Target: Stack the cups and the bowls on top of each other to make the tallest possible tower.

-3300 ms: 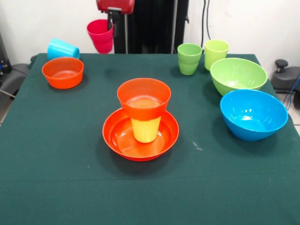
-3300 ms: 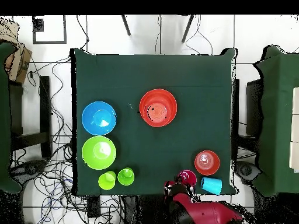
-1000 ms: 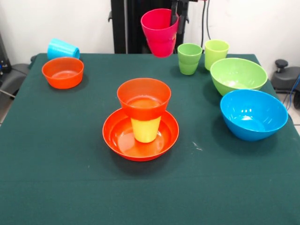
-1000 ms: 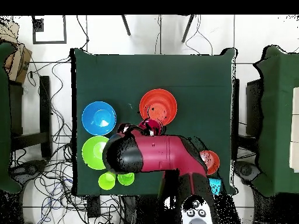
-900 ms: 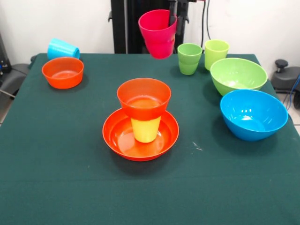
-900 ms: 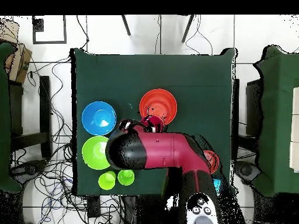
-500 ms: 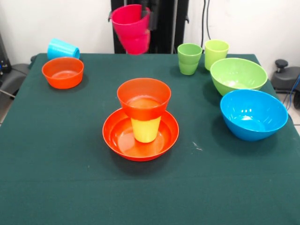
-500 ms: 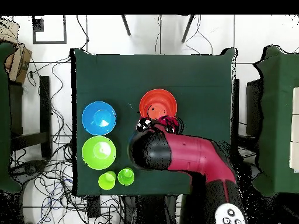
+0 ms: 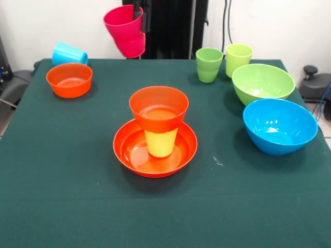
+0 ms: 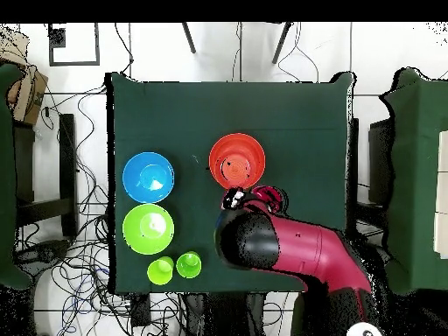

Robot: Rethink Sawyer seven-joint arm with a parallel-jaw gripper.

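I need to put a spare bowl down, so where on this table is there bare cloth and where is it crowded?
Front view: bare green cloth runs along the whole near edge, below the wide orange plastic bowl. More lies left of it, nearer than the small orange bowl. The right side is crowded: glossy blue bowl, lime green bowl, two green cups.

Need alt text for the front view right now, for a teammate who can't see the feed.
The gripper holds a tilted pink cup in the air above the table's far edge. At centre, a small orange bowl sits on a yellow cup in the wide orange bowl; other cups and bowls stand around.
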